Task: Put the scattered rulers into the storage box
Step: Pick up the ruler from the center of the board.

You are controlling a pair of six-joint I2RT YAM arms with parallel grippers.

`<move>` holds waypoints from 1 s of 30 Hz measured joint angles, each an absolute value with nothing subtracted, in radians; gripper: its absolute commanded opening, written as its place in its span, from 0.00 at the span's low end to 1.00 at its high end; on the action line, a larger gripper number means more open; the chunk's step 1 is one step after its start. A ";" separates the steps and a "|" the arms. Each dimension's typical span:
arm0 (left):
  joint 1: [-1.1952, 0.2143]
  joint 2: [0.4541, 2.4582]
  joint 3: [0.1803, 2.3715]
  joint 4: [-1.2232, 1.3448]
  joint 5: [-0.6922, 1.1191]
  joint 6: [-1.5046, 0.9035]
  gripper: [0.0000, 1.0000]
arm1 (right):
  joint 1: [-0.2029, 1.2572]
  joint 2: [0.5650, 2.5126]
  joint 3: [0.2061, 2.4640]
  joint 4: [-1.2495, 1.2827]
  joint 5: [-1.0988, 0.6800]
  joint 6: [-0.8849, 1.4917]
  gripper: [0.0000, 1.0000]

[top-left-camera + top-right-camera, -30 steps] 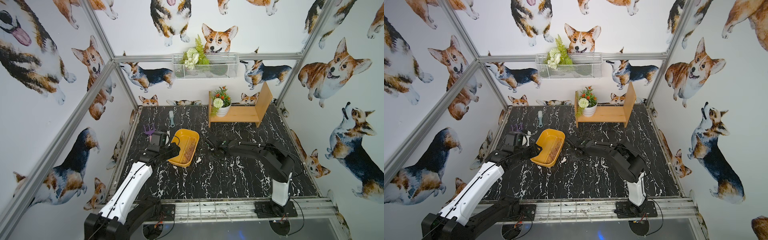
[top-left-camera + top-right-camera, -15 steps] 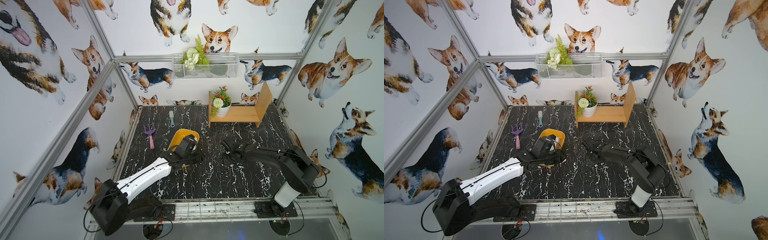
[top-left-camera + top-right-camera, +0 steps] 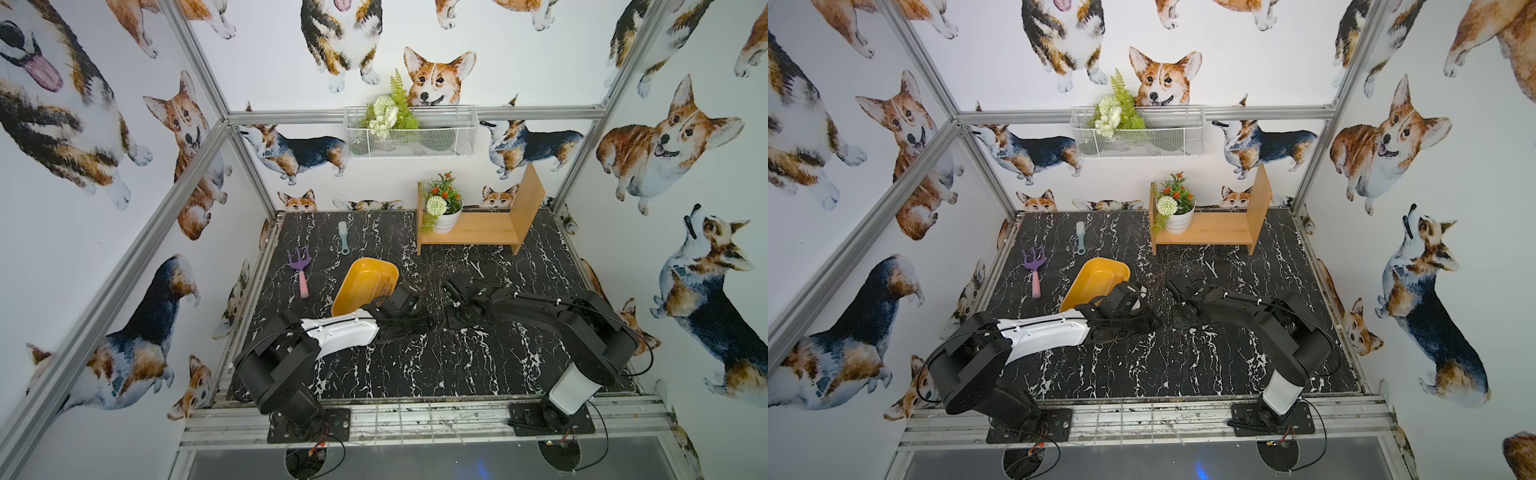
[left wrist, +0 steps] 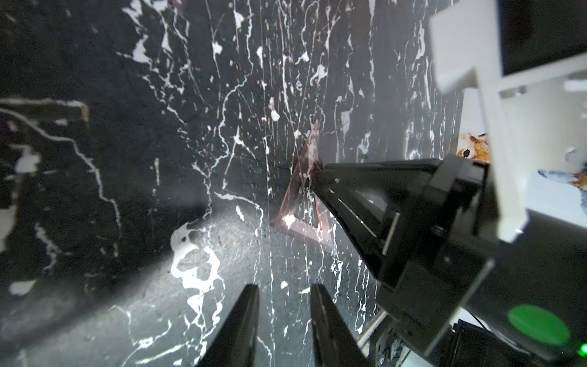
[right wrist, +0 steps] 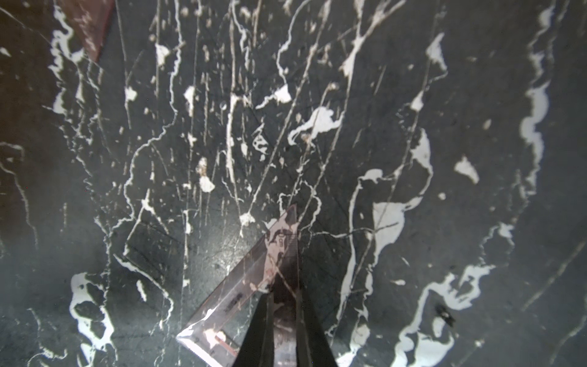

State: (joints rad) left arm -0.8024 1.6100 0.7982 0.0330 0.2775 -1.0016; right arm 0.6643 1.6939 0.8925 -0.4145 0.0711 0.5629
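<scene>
A clear triangular set square [image 5: 254,270], one of the rulers, lies on the black marble table. My right gripper [image 5: 282,300] is shut on one of its sides, fingertips down at the tabletop. From the left wrist view, the same set square [image 4: 301,203] shows with the right gripper [image 4: 317,179] pinching its edge. My left gripper [image 4: 284,292] hovers low beside it, open with nothing between its fingers. The storage box [image 3: 361,282] is a yellow-orange tray just left of both grippers, seen in both top views [image 3: 1096,278]. The left arm [image 3: 340,332] hides its near end.
A purple toy fork [image 3: 300,270] and a pale blue brush [image 3: 343,237] lie at the back left. A wooden shelf [image 3: 478,230] with a potted plant [image 3: 442,208] stands at the back right. A wire basket [image 3: 411,133] hangs on the back wall.
My left arm has swung from the left of the tray across to its right side, near the right gripper. The right gripper has drawn back to the right, and its jaws have narrowed.
</scene>
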 measured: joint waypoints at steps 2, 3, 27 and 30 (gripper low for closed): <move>-0.809 1.641 0.798 0.064 0.293 -1.026 0.37 | 0.662 1.694 0.889 -0.410 0.068 0.563 0.10; -0.812 1.652 0.798 0.076 0.297 -1.031 0.38 | 0.662 1.694 0.887 -0.406 0.065 0.562 0.10; -0.836 1.849 0.719 0.527 0.376 -1.236 0.35 | 0.645 1.706 0.814 -0.114 0.002 0.562 0.07; -0.836 1.827 0.719 0.492 0.350 -1.229 0.35 | 0.641 1.708 0.805 -0.082 -0.015 0.562 0.07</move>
